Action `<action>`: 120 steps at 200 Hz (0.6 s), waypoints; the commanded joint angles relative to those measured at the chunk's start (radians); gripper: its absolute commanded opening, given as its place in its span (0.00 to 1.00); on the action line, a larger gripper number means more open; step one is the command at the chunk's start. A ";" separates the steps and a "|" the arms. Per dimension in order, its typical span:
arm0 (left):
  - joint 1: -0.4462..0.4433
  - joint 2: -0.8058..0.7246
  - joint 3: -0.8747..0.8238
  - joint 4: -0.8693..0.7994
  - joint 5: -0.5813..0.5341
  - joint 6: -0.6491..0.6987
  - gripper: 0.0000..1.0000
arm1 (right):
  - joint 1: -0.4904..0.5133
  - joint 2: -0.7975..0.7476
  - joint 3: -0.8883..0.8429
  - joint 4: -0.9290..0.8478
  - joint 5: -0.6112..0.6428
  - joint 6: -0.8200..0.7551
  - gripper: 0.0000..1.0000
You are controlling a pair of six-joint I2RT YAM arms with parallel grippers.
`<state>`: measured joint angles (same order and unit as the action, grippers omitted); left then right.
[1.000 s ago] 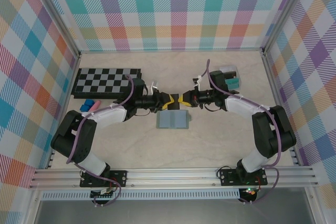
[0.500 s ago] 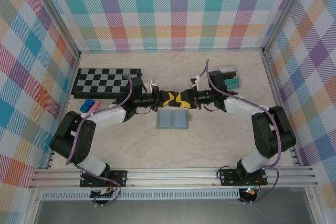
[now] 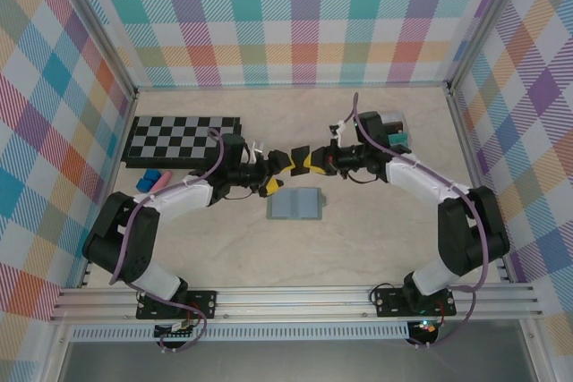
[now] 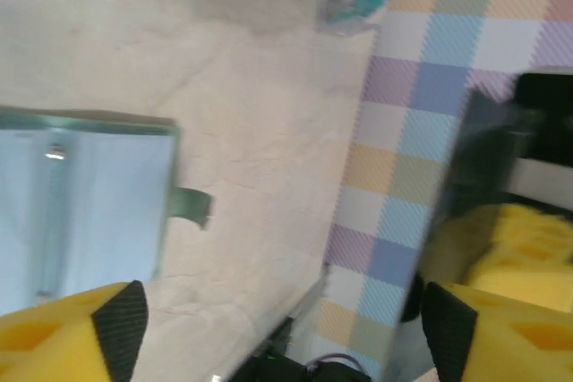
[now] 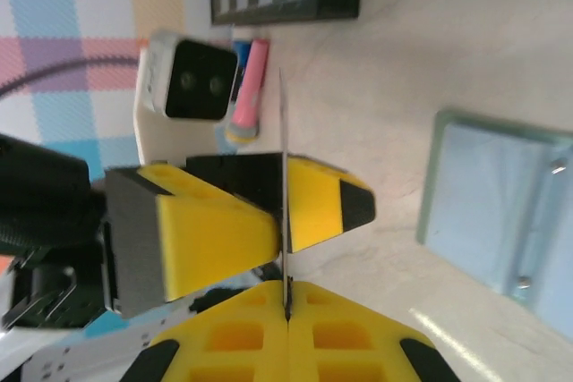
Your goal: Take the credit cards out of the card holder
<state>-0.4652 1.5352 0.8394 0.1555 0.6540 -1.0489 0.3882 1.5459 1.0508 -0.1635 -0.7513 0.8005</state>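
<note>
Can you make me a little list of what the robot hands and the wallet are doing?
right hand: shut, pinching a thin card seen edge-on
left hand: open, that card not between its fingers
card holder: lying open on the table, nearer the bases than both hands
chessboard: back left of the table

card holder (image 3: 296,205): I see grey-blue pockets, sage-green rim
chessboard (image 3: 182,139): black-and-white checks
blocks (image 3: 152,174): blue, pink
walls (image 3: 286,15): pastel plaid
table (image 3: 358,239): beige
</note>
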 commanded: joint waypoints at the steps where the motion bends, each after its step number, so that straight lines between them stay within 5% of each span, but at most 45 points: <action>1: 0.031 -0.058 0.068 -0.293 -0.118 0.158 0.92 | -0.033 -0.038 0.123 -0.310 0.288 -0.112 0.00; 22: 0.041 -0.094 0.094 -0.422 -0.216 0.258 1.00 | -0.055 -0.008 0.216 -0.464 0.549 -0.099 0.00; 63: 0.045 -0.129 0.159 -0.631 -0.345 0.375 1.00 | -0.115 0.100 0.382 -0.640 0.936 0.087 0.00; 120: 0.047 -0.078 0.245 -0.717 -0.356 0.469 1.00 | -0.162 0.357 0.687 -0.784 1.135 0.259 0.00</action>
<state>-0.4355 1.4334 1.0298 -0.4820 0.3141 -0.6582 0.2359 1.7988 1.6024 -0.8234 0.2508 0.9562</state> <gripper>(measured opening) 0.999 0.046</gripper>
